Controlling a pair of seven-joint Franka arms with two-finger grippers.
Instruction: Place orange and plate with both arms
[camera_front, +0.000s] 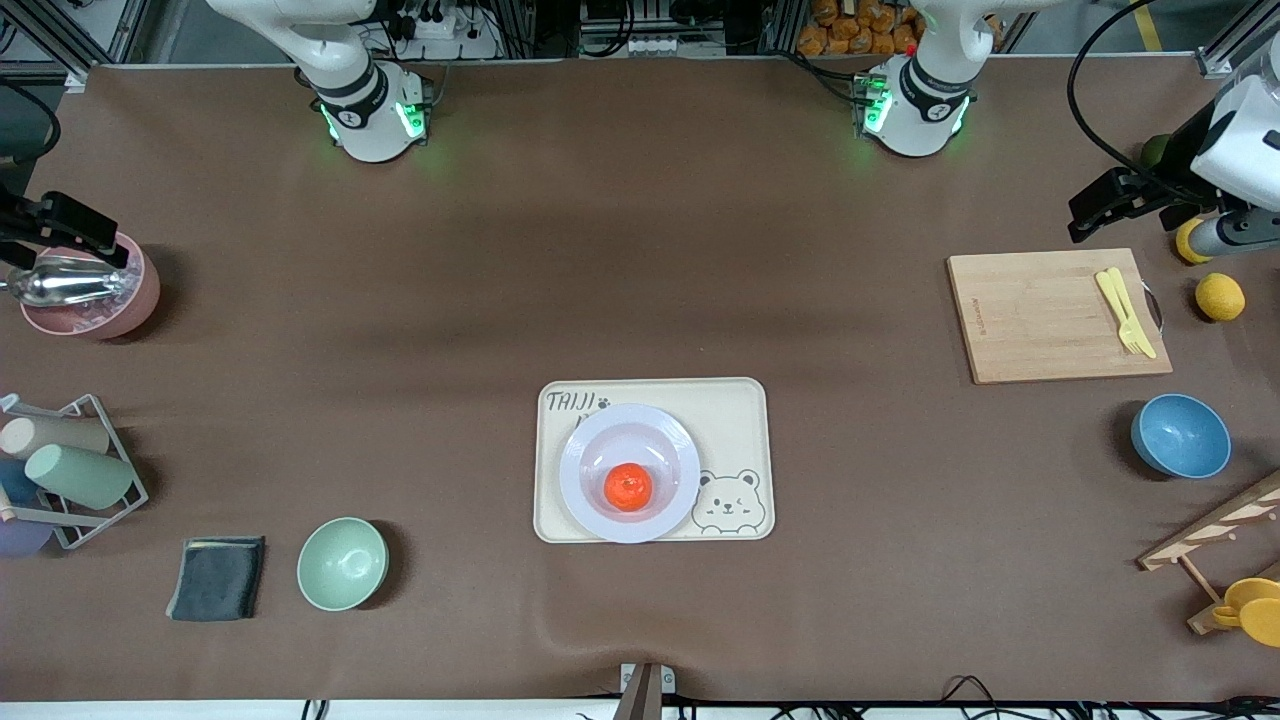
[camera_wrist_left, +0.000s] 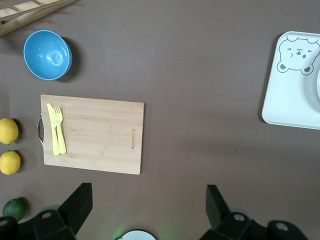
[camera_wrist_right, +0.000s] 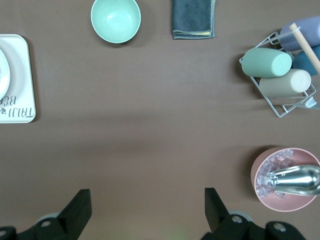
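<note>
Well toward the right arm's end from the cream rectangular bear-print tray (camera_front: 740, 420): right end effector (camera_front: 60, 225), fingers spread wide and holding nothing, up over a pink bowl of ice with a metal scoop (camera_front: 90, 290). Nearer the front camera at that same end: a wire rack of pastel cups (camera_front: 70, 470), a folded grey cloth (camera_front: 217, 578) and a mint green bowl (camera_front: 342, 563).

On the tray itself: the round glossy lavender-white plate (camera_front: 585, 470), and in its shallow centre the small reddish-orange orange (camera_front: 628, 487). Looks placed already, so probably nothing left but to wait. Keep both arms high and well apart from the tray; avoid sweeping low across it, as a nudged plate could roll the fruit off.

Toward the left arm's end from the tray: a bamboo cutting board (camera_front: 1040, 320) carrying a yellow plastic fork and knife (camera_front: 1125, 310), a blue bowl (camera_front: 1180, 435), yellow lemons (camera_front: 1220, 296). Over that end, left end effector (camera_front: 1120, 200), likewise gaping and empty.

Underneath all: a flat brown matte bench (camera_front: 640, 200). Past the arm bases, aluminium framing and cables.
</note>
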